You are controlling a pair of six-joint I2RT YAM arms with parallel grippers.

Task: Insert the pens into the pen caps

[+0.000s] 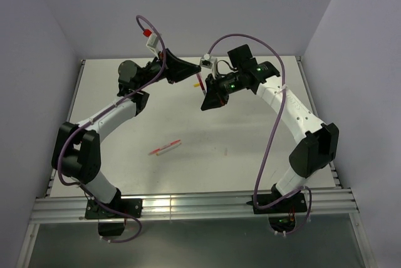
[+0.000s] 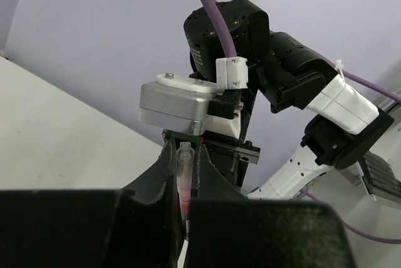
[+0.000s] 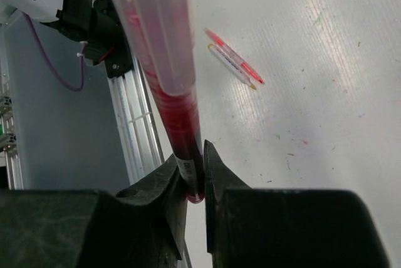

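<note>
Both arms meet near the 12 o'clock side of the table (image 1: 250, 149). The right gripper (image 3: 195, 168) is squeezed tight on the dark-red pen (image 3: 169, 80). The left gripper (image 2: 185, 155) pinches a thin pinkish piece (image 2: 185, 183); pen or cap, I cannot tell. Two stick pens (image 1: 165, 148) lie side by side, toward 7 o'clock from the grippers.

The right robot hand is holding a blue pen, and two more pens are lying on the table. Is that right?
Not quite. The pen in the right gripper is red, not blue; the right wrist view shows it. Two more pens do lie on the table.
</note>
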